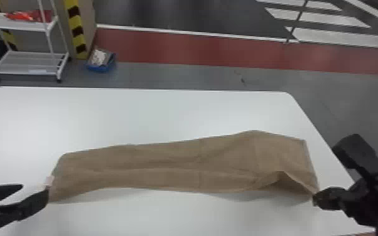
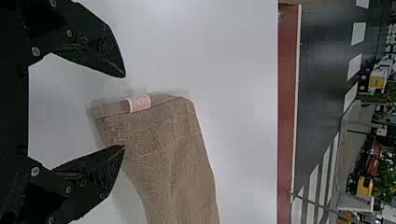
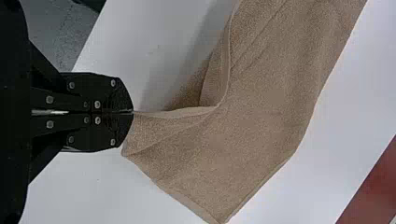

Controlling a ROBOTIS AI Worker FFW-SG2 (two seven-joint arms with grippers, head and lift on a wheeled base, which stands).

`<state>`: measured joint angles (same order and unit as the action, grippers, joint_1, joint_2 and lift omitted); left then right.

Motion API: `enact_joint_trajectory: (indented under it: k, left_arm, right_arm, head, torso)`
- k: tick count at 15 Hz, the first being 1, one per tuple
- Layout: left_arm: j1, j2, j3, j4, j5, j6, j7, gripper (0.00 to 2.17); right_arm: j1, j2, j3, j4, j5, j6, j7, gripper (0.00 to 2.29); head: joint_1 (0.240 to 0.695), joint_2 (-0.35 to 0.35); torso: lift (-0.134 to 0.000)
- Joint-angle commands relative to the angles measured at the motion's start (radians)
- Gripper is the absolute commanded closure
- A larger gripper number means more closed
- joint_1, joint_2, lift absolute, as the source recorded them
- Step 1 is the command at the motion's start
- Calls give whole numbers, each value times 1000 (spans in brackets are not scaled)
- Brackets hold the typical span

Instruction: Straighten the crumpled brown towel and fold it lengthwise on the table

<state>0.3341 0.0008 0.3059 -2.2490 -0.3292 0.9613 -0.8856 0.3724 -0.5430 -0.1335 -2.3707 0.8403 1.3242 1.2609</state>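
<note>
The brown towel (image 1: 172,163) is laid out from left to right across the desk (image 1: 135,116), with a raised fold near its right end. Its near right corner is grasped by the clenched right gripper (image 1: 316,199), while the left gripper (image 1: 35,189) is released, its fingers parted by the towel's left end, where a pale tag (image 2: 139,103) is attached.

Bright overall, with soft shadows along the towel (image 1: 172,166).
</note>
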Motion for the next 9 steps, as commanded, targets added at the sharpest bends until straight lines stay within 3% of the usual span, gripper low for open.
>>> enact_joint_trajectory:
  k: [1,2,4,5,9]
  left_arm:
    - [16,4,-17,-8,-5,-39,-41,255]
    - [22,4,-34,-4,-7,-81,-56,269]
    - [23,7,-94,17,-71,-158,-56,279]
    - [11,10,-116,40,-106,-173,-59,427]
    - [-21,30,-120,89,-131,-137,-139,512]
  right_arm:
    - [-4,0,0,8,0,1,0,1146]
    - [-6,0,0,11,-1,4,0,1146]
    - [-1,0,0,15,-1,4,0,1146]
    - [0,0,0,13,0,4,0,1146]
    - [19,0,-11,8,5,7,0,1146]
  head:
    - [695,-188]
    - [695,-196]
    - [695,-233]
    - [695,-244]
    - [695,-282]
  torso:
    - [-124]
    - [-124]
    - [-124]
    - [-124]
    - [-124]
